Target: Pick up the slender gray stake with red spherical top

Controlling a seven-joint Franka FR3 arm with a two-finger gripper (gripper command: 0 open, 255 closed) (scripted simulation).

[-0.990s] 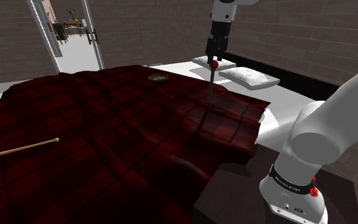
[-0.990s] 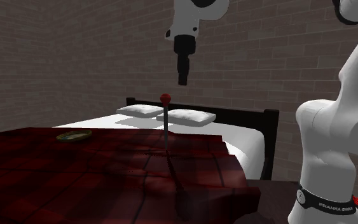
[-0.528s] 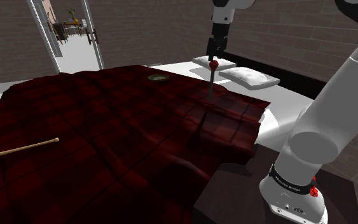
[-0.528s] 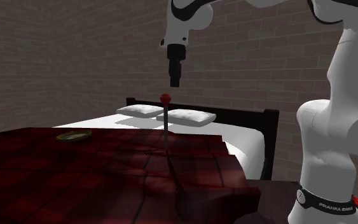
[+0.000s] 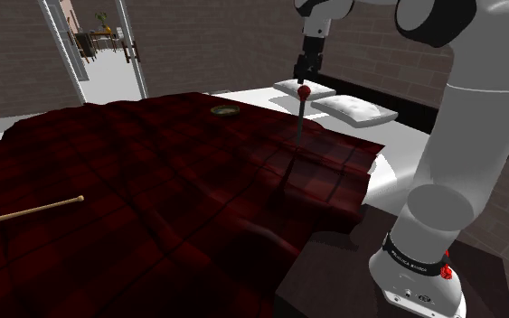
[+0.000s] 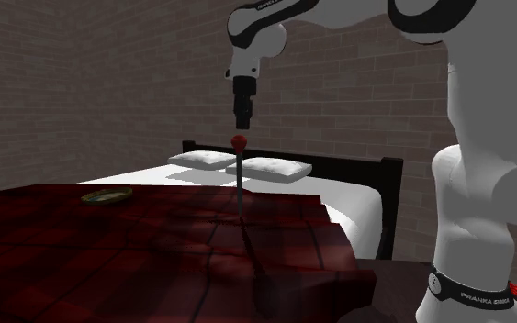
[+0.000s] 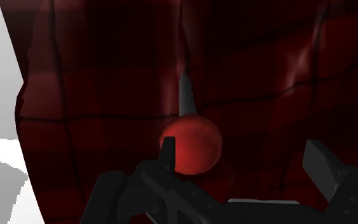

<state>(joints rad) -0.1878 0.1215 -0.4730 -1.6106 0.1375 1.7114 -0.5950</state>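
The stake stands upright in the dark red plaid bedspread [image 5: 153, 172], a thin grey shaft [image 6: 239, 183] with a red ball top [image 5: 305, 91] [image 6: 239, 141]. My black gripper [image 5: 305, 77] [image 6: 242, 126] hangs straight above the ball, a short gap over it. In the wrist view the gripper [image 7: 244, 159] is open. The red ball [image 7: 192, 144] lies just beside one finger [image 7: 166, 153], off the gap's middle, with the grey shaft [image 7: 185, 95] running away below it. Nothing is held.
A small green dish [image 5: 224, 110] [image 6: 106, 194] rests on the bedspread. A wooden bat [image 5: 26, 212] lies near the shoulder view's left edge. Two white pillows [image 5: 356, 109] [image 6: 275, 168] and a dark headboard [image 6: 389, 170] stand behind the stake. A dark bedside cabinet [image 5: 325, 271] adjoins my stand.
The gripper has shifted toward the second exterior view's left until it is over the red ball. The arm's upper links have swung into view. The stake has not moved.
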